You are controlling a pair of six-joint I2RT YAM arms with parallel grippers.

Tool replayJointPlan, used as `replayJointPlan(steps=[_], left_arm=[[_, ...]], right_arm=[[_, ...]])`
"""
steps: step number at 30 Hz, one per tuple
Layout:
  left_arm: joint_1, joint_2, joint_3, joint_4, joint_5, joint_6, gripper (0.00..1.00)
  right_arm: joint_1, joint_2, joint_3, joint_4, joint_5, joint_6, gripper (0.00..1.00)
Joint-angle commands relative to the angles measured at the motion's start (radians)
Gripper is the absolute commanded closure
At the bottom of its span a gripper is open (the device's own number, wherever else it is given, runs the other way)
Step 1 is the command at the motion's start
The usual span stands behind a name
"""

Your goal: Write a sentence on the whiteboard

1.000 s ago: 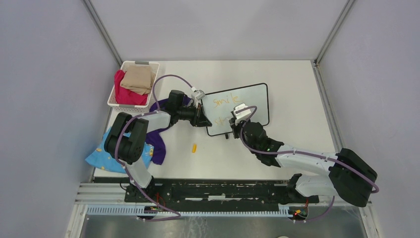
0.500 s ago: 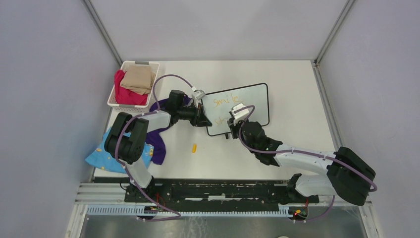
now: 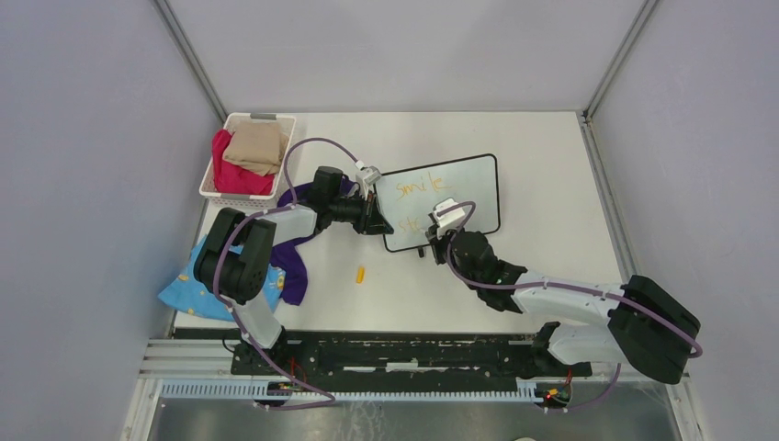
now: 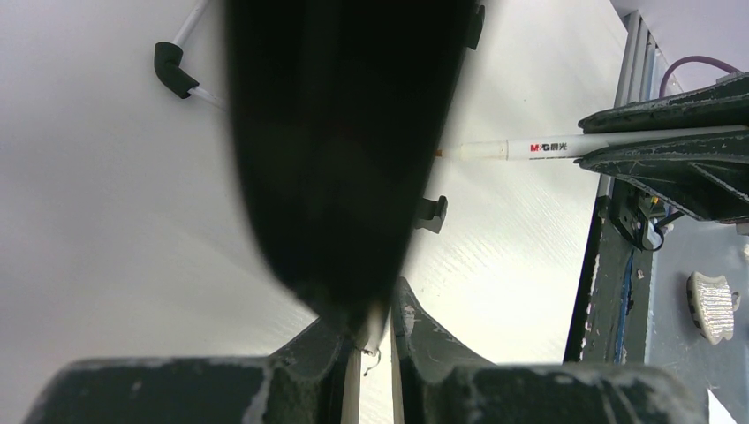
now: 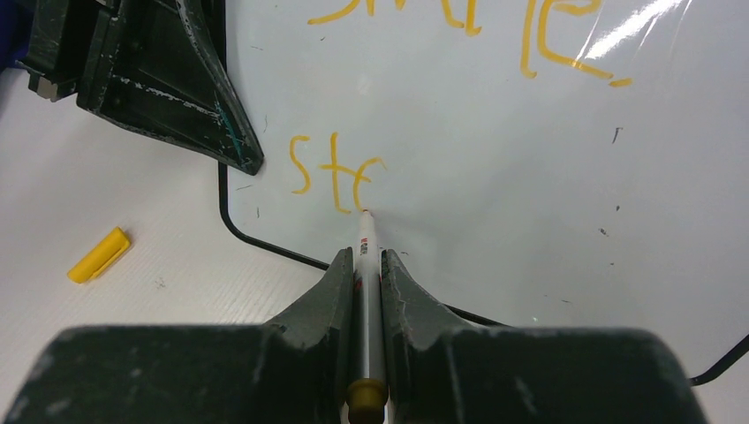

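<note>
On the white desk [image 3: 551, 165], the left claw [image 4: 374, 320] pinches the edge of the black-framed white whiteboard [image 3: 470, 186] — the right claw [image 5: 363, 258] clenches a slim white marker [image 5: 367, 300], its tip touching the orange handwritten letters [image 5: 336, 182] "ste".

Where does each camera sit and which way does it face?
Top: fixed above, behind the bases, looking down on the table, whiteboard, left arm and right arm.
Left wrist: on its arm, looks along the left gripper, shut on the whiteboard's edge.
Right wrist: on its arm, looks along the right gripper, holding the pen, at the orange writing.
Both wrist views show the pen.
</note>
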Motion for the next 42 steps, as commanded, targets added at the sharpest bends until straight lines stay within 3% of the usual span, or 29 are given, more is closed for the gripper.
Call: replayJointPlan(steps=[1,18,42], left_arm=[[-0.036,0.053,-0.011,-0.113,-0.110,0.089,0.97],[-0.039,0.053,-0.008,-0.116,-0.111,0.091,0.97],[-0.042,0.055,-0.008,-0.120,-0.116,0.094,0.98]], right_arm=[[-0.006,-0.029,0.015,0.007,0.072,-0.008,1.00],[-0.019,0.010,0.130,0.005,0.061,-0.053,1.00],[-0.021,-0.034,0.007,-0.008,0.061,-0.013,1.00]])
